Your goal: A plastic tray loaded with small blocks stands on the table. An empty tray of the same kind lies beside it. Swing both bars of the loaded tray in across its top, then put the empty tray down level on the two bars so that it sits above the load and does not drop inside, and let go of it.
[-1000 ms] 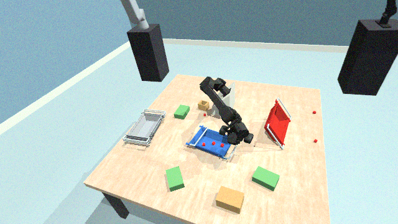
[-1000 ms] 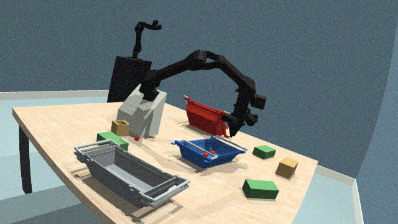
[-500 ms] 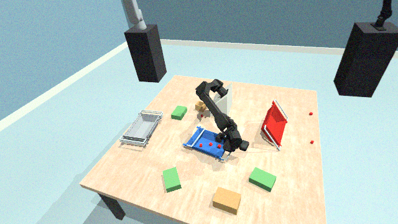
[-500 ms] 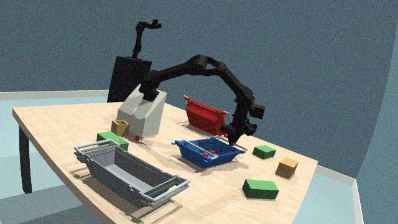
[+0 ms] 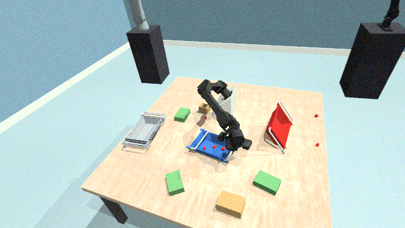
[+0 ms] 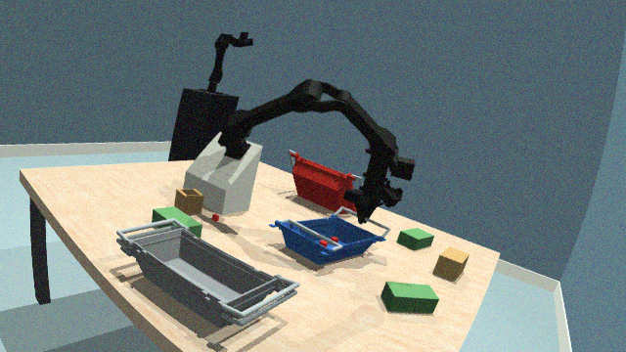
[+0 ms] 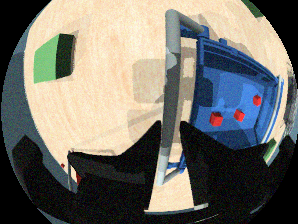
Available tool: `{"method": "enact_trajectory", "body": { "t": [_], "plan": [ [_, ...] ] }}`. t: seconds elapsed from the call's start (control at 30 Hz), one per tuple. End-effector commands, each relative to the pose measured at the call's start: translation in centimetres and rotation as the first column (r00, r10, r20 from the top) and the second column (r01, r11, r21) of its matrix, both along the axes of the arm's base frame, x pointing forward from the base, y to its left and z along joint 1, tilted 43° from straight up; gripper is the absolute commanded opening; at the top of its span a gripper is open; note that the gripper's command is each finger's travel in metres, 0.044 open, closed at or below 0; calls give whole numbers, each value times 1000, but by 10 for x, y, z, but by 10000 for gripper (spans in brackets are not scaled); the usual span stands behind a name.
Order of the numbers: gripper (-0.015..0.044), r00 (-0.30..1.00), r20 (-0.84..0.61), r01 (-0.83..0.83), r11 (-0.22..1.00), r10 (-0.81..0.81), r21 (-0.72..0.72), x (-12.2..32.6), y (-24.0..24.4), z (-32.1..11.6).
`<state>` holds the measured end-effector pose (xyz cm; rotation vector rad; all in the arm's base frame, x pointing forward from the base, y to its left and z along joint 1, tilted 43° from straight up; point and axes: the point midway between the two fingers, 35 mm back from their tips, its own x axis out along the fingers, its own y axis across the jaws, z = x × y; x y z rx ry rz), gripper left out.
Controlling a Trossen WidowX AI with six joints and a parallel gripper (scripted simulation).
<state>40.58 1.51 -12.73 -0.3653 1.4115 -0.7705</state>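
Note:
The loaded blue tray (image 5: 202, 153) (image 6: 300, 244) (image 7: 220, 95) stands upright on the table with three red blocks (image 5: 214, 146) (image 6: 324, 243) (image 7: 239, 115) inside. Its left bar (image 5: 200, 140) (image 6: 313, 235) lies in across the top. Its right bar (image 6: 380, 224) (image 7: 172, 75) is swung out past the other end. My gripper (image 5: 232, 148) (image 6: 363, 220) (image 7: 170, 124) points down at that bar, fingers slightly apart, holding nothing. In the wrist view the bar runs through the gap between the fingertips; contact cannot be told. The empty red tray (image 5: 280, 126) (image 6: 320, 186) is tipped up on its side to the right.
A grey tray (image 5: 143, 129) (image 6: 196, 274) with bars stands at the left edge. Green blocks (image 5: 174, 182) (image 6: 410, 298) (image 7: 46, 62), an orange block (image 5: 231, 202) (image 6: 450, 264), a small brown open box (image 5: 204, 108) (image 6: 189, 201) and loose red cubes stand around. The pale arm base (image 6: 222, 188) is behind.

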Motion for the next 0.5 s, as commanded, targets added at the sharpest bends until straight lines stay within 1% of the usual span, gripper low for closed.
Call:
{"method": "enact_trajectory", "body": {
  "t": [0.0,0.23,0.47],
  "plan": [
    [88,1000,4,9,1000,-9,-13,-2,-10,16],
    [88,1000,3,9,1000,-9,-14,-8,-26,29],
    [88,1000,2,9,1000,-9,-16,-15,-53,30]
  ]
}}
